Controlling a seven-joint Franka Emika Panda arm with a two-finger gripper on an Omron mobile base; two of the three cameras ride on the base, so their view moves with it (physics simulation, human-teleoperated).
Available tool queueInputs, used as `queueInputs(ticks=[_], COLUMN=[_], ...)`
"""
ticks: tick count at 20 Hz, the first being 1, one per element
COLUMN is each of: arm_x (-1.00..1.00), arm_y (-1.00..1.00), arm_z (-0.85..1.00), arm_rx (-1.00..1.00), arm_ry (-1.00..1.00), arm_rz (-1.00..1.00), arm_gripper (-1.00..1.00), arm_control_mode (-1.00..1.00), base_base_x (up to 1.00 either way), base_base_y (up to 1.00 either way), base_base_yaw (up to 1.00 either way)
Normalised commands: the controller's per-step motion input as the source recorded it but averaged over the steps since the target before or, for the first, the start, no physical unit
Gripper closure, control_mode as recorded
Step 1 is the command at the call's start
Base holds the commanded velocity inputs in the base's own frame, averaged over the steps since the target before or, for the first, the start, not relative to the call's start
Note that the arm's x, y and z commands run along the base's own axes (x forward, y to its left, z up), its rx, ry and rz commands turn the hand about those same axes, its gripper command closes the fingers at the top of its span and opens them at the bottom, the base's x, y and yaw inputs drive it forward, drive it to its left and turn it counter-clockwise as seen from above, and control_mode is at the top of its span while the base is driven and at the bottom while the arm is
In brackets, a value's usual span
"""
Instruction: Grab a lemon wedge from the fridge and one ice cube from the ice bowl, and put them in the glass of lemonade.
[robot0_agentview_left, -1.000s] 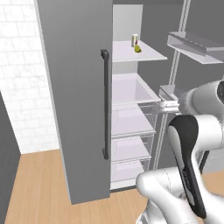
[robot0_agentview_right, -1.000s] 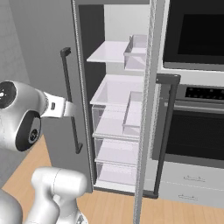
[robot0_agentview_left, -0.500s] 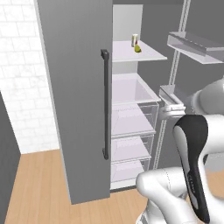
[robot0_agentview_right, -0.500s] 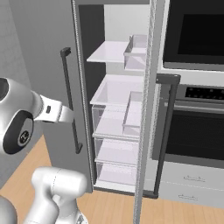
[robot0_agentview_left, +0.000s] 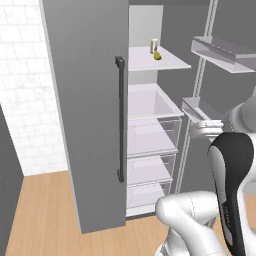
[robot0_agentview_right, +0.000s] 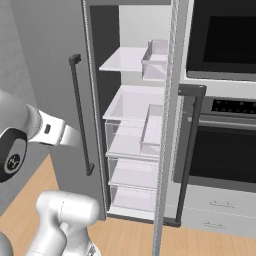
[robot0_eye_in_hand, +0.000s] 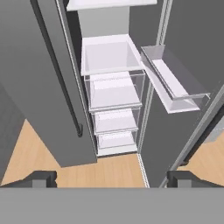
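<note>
Left base view, lemon wedge on the fridge top shelf just beside a small can, apparently touching it, right fridge door open, clear drawers below, gripper jaws spread wide, holding nothing

We see a small upright cream-and-red can standing on a high white shelf, and a white brick wall off to the left. A black built-in oven with a grey bar handle sits to the right, a dark microwave window above it and pale drawers below, all over a light wooden floor.
</note>
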Motion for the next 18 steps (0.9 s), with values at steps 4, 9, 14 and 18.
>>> queueInputs(ticks=[4, 9, 14, 18], arm_x=[0.17, -0.07, -0.46, -0.26], arm_y=[-0.26, 0.0, 0.0, 0.0], arm_z=[0.19, 0.02, 0.0, 0.0], arm_rx=[0.07, 0.02, 0.0, 0.0], arm_ry=[0.0, 0.0, 0.01, 0.0], arm_rz=[0.0, 0.0, 0.0, 0.0], arm_gripper=[-1.0, -1.0, -1.0, -1.0], arm_control_mode=[-1.0, -1.0, -1.0, -1.0], base_base_x=[0.0, 0.0, 0.0, 0.0], base_base_y=[0.0, 0.0, 0.0, 0.0], base_base_yaw=[0.0, 0.0, 0.0, 0.0])
